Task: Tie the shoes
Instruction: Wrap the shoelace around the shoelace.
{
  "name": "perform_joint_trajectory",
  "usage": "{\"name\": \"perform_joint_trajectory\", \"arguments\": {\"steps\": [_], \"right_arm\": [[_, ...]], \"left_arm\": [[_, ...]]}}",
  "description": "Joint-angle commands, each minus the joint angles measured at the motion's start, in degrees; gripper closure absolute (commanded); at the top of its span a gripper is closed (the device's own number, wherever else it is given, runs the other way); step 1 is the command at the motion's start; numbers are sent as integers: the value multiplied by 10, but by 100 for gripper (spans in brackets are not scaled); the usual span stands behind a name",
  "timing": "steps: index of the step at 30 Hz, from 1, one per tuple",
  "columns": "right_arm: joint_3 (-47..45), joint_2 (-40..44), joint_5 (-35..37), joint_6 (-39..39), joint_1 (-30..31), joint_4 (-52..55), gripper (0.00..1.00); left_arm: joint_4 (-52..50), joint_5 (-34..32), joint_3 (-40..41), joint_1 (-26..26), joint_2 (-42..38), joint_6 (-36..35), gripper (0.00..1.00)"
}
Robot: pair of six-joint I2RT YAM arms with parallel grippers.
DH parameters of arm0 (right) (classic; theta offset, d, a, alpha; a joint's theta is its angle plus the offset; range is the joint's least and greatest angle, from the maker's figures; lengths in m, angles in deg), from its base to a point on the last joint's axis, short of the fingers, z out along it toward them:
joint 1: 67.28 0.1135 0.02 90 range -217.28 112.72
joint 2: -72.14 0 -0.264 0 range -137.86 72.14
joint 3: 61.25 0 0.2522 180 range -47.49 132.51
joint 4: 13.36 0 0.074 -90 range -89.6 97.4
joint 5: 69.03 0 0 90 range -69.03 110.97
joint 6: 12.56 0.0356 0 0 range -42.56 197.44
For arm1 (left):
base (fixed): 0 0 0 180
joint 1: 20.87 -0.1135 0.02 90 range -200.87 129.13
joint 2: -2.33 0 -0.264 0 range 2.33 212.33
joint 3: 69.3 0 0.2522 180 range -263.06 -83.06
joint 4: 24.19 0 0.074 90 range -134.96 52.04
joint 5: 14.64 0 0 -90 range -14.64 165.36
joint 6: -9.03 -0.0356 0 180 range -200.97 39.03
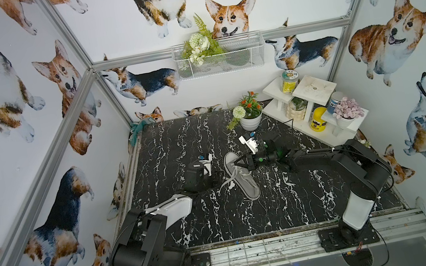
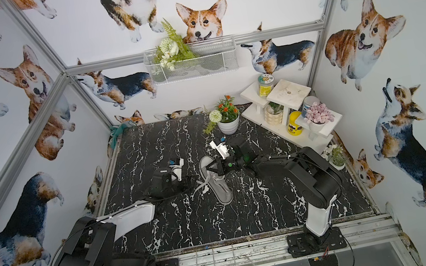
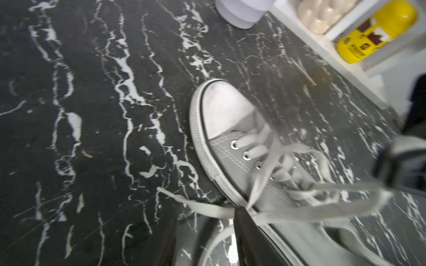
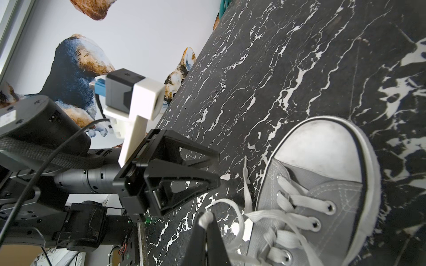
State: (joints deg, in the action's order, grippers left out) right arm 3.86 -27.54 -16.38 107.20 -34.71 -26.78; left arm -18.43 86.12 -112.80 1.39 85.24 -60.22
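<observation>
Between the right gripper's closed fingertips a fold of the white laces is pinched; this gripper is clamped on lace and nothing else. Directly under and just past those tips, the grey canvas sneaker lies sole down on the black marble table. Its white toe cap is on the side away from the arms' bases.

The left gripper stands just beside the sneaker with its fingers apart and nothing between them. In its own wrist view a loose lace end runs over the table to the tip of one finger. Blur hides whether it touches. Strands cross above the eyelets, but whether any knot has formed there cannot be told.

The step in hand looks like getting the second strand into the open left fingers while the right pinch anchors the first. To do that well:

- The left fingers should come low to the table and straddle the single flat strand at their tip.
- They should close across its width, well clear of the strand going to the right fingers, so that only one lace is caught.
- The right pinch ought to hold light tension, enough to take out slack without dragging or tipping the sneaker, which nothing is holding down.
- Gripping close to the eyelets rather than at the far end would leave less loose lace to tangle between the two pairs of fingers.
</observation>
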Motion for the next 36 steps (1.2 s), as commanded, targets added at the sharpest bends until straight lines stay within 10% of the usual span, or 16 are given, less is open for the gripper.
{"name": "perform_joint_trajectory", "arguments": {"steps": [1,18,36], "right_arm": [[-1,2,-4,3,-3,-18,100],[-11,0,-20,14,-16,-45,100],[-17,-1,-23,21,-20,-53,100]], "left_arm": [[-71,-89,-23,7,18,32,55],[-166,-207,-142,84,117,57,51],[-159,-233,-100,102,126,90,65]]}}
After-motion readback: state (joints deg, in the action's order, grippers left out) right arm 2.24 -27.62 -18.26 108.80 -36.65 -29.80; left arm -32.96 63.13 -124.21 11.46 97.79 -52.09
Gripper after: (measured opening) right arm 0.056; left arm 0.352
